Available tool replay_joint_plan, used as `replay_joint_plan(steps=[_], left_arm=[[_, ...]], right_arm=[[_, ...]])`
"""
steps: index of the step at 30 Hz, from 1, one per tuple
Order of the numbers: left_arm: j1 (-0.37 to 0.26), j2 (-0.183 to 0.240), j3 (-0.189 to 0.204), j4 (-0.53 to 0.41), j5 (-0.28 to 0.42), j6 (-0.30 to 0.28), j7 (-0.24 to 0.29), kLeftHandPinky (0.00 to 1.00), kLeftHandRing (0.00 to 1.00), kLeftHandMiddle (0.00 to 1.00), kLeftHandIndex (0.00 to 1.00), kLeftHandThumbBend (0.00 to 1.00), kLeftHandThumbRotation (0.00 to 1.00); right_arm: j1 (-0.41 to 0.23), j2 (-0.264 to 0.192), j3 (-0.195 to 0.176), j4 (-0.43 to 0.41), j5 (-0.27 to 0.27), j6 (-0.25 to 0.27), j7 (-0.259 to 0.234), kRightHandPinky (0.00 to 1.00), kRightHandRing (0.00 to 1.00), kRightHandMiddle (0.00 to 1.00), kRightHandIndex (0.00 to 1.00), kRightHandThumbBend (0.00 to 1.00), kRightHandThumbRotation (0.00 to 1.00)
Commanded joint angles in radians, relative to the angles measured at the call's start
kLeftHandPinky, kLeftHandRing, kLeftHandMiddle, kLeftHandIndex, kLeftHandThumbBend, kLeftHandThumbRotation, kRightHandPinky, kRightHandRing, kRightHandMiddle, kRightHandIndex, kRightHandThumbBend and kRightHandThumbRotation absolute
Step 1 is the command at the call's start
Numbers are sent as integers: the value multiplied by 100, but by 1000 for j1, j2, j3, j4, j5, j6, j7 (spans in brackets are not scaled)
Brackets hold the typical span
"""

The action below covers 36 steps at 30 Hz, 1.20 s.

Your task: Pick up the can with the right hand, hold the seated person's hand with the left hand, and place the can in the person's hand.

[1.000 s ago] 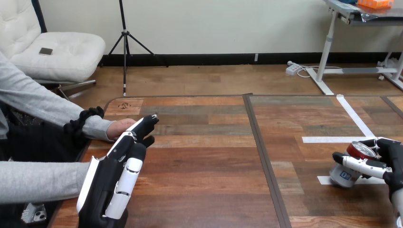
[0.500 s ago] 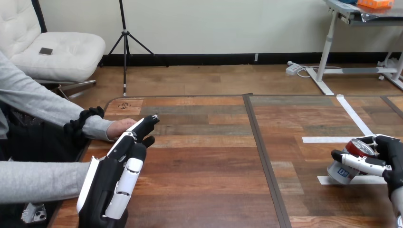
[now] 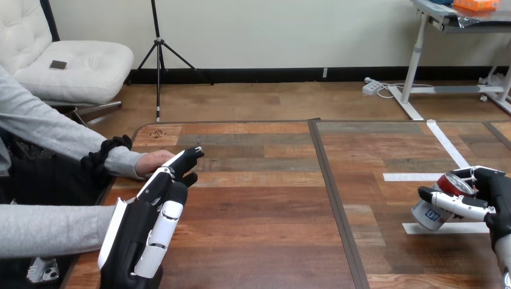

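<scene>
- Two machine hands work opposite ends of your wooden table [image 3: 259, 205], a top of brown planks in mixed tones, split by a dark strip [image 3: 330, 180] that runs from front to back.
- At your far right, the right hand [image 3: 495, 195], glossy black with white shells, is wrapped round the can [image 3: 429, 212]. One black-and-white jointed finger [image 3: 455, 205] lies across the can's side and the others curl over its far rim.
- You see the can as a short metal cylinder with a pale silver wall, a small blue mark on the label and a shiny red top. It leans with its top towards the palm and its base towards the table's middle.
- The can sits on the left of the right hand's palm, above a strip of flat white tape [image 3: 449, 229]. You cannot tell whether its base touches the wood. A second tape strip [image 3: 416, 177] lies just beyond it.
- At your near left, the left hand [image 3: 144, 226] stands on edge, its smooth white back shells facing you. Its fingers [image 3: 181, 159] reach out nearly straight and are held in the air above the person's hand [image 3: 150, 162], which rests at the table's left edge.
- The can is well apart from the person's hand, with the dark strip between them.
</scene>
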Motion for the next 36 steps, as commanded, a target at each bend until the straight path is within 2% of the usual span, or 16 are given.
replay_joint_plan(steps=[1, 7, 13, 21, 24, 27, 30, 36], left_arm=[[-39, 2, 9, -42, -4, -8, 0, 89, 93, 90, 81, 49, 86], [-43, -2, 10, -32, 3, -21, 5, 89, 92, 89, 81, 50, 86], [-48, -4, 9, -25, 3, -28, 4, 88, 92, 89, 80, 47, 86], [-49, -4, 7, -31, 0, -15, 4, 87, 92, 89, 80, 45, 85], [-49, -4, 7, -31, 1, -16, 5, 87, 92, 89, 80, 45, 85], [-53, -5, 8, -26, -2, -23, 3, 87, 92, 89, 80, 42, 85], [-55, -7, 8, -24, -5, -26, 3, 88, 92, 88, 79, 41, 85], [-58, -3, 17, -24, 20, -33, 16, 85, 90, 87, 77, 37, 84]], right_arm=[[-60, -7, -13, -74, 25, -75, 17, 27, 33, 41, 46, 80, 0], [-57, -9, -6, -89, 19, -103, 25, 33, 37, 43, 46, 78, 0], [-56, -16, 6, -106, 2, -121, 30, 35, 37, 43, 46, 78, 0], [-53, -25, 18, -132, -11, -129, 45, 22, 28, 40, 45, 78, 0], [-46, -40, 42, -142, -51, -166, 28, 21, 26, 40, 45, 77, 0], [-48, -38, 39, -146, -48, -167, 39, 20, 26, 39, 45, 78, 0], [-47, -48, 54, -154, -79, -180, 26, 18, 24, 37, 44, 78, 0], [-47, -49, 59, -166, -77, -195, 43, 13, 18, 32, 44, 80, 0]])
